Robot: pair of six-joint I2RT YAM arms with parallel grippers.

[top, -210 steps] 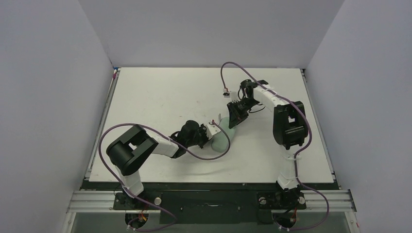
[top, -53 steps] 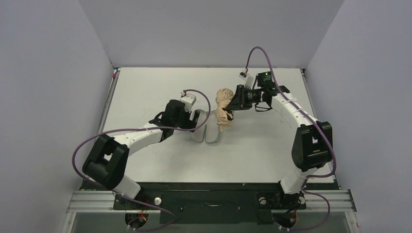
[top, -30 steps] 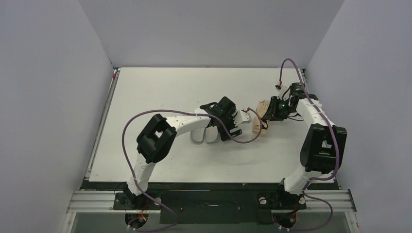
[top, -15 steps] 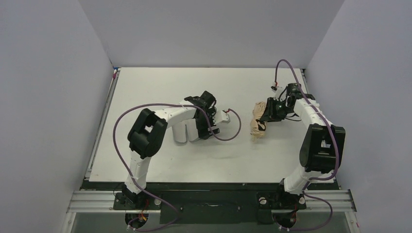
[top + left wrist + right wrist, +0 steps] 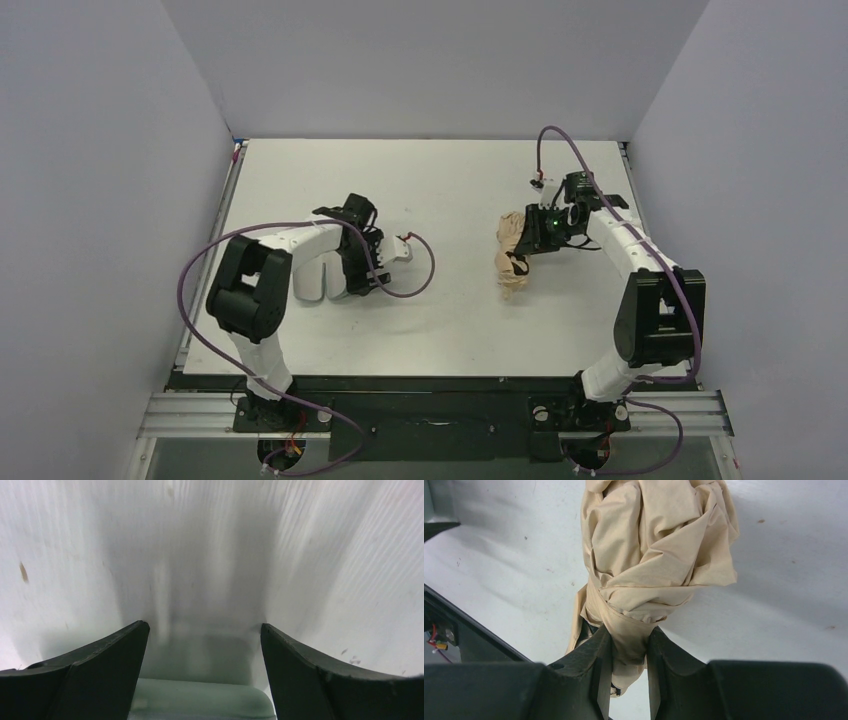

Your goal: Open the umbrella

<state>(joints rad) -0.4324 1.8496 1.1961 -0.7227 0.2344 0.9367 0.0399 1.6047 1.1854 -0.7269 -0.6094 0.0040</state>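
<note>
umbrella (image 5: 512, 245) folded, right-centre of worktop (image 5: 440, 175), long axis ~12–6, fat end twd 12. r fingers (image 5: 591, 665) clamped on it. l fingers (image 5: 90, 670) spread wide by sleeve (image 5: 318, 276). open worktop at its 9.

One umbrella (image 5: 512, 245), one sleeve (image 5: 312, 280) (pale green)

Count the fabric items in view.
2: the tan folded umbrella, clamped in the right hand; the pale green sleeve, lying at the open left hand. Nothing else visible.
</note>
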